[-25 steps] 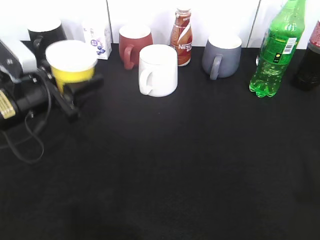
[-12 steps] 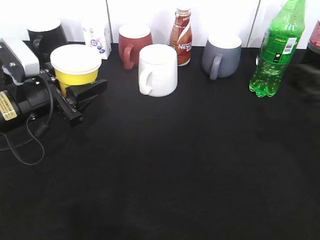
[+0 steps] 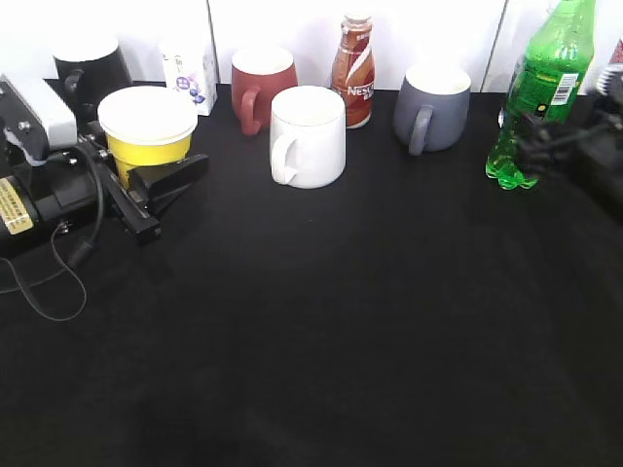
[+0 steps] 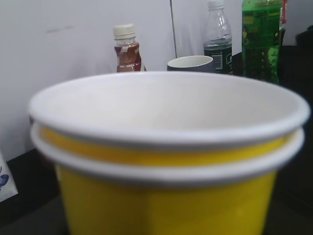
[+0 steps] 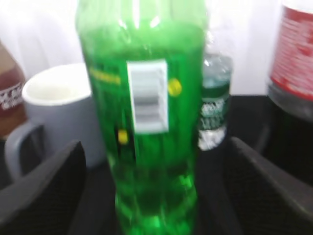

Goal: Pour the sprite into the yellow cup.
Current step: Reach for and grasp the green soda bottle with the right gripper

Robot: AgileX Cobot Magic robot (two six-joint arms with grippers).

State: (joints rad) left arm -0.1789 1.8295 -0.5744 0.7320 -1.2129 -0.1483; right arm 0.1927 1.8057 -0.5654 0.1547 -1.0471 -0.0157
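Observation:
The yellow cup [image 3: 148, 131], white-rimmed and white inside, sits between the fingers of my left gripper [image 3: 146, 161] at the table's left side. The gripper is shut on it. In the left wrist view the cup [image 4: 166, 161] fills the frame, shows two stacked rims and hides the fingers. The sprite [image 3: 540, 92], a tall green bottle, stands upright at the back right. My right gripper [image 3: 545, 146] is open, with its dark fingers on either side of the bottle's lower part and gaps showing. In the right wrist view the sprite [image 5: 142, 122] stands between the fingers [image 5: 44, 191].
A white mug [image 3: 308, 136] stands in the middle. A red mug [image 3: 261, 86], a brown Nestle bottle [image 3: 352, 73] and a grey mug [image 3: 431, 107] line the back wall. A black mug [image 3: 90, 68] and a small carton [image 3: 190, 73] are behind the cup. A cola bottle [image 5: 296, 58] and a water bottle [image 5: 213, 105] stand behind the sprite.
My right gripper has come in from the right edge and now straddles the sprite's lower part. The left gripper shifted the yellow cup slightly right a second ago, then stayed still.

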